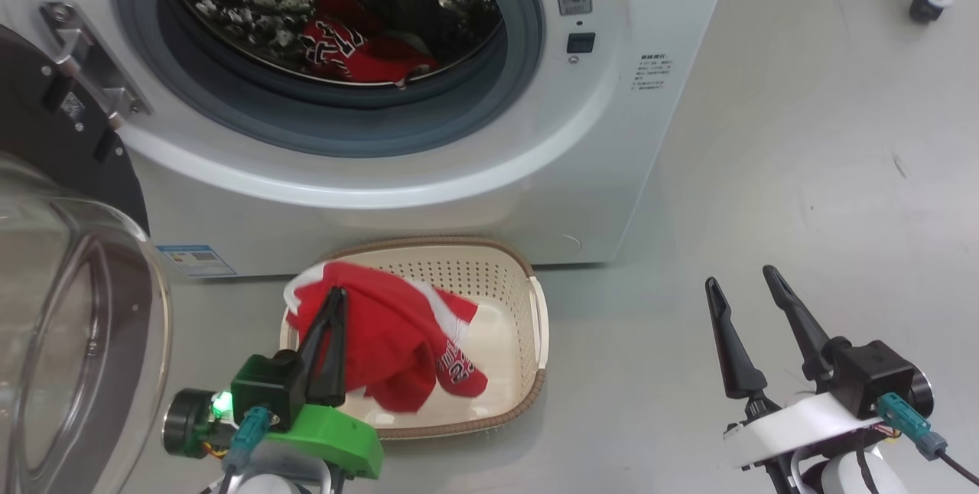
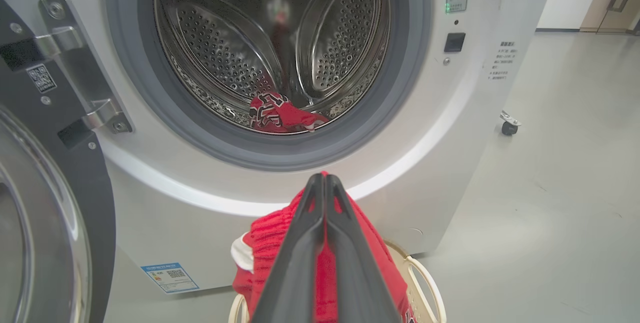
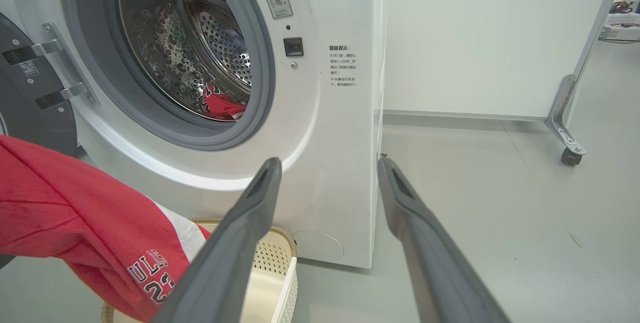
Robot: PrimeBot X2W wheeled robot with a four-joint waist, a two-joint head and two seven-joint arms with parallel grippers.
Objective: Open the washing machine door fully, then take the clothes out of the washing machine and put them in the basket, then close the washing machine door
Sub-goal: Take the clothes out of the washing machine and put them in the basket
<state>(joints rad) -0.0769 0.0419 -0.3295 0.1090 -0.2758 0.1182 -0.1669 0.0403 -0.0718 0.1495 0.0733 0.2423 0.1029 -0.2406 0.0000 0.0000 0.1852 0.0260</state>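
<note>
The left gripper (image 1: pixel 335 294) has its two dark fingers pressed together on a red jersey (image 1: pixel 386 341). The jersey drapes down from the fingertips into the cream basket (image 1: pixel 538 303) directly beneath, its white trim and number lettering hanging toward the basket's floor. Ahead of and above this gripper stands the washing machine (image 1: pixel 474 196), its drum (image 2: pixel 220 53) exposed, and a second red jersey (image 1: pixel 356 50) lies at the drum's bottom. The washing machine door (image 1: pixel 84 341) is swung wide open to the gripper's left, its glass bowl bulging outward. The right gripper (image 1: pixel 740 278) hovers over the grey floor (image 1: pixel 803 173), well to the right of the basket, fingers spread apart and holding nothing.
</note>
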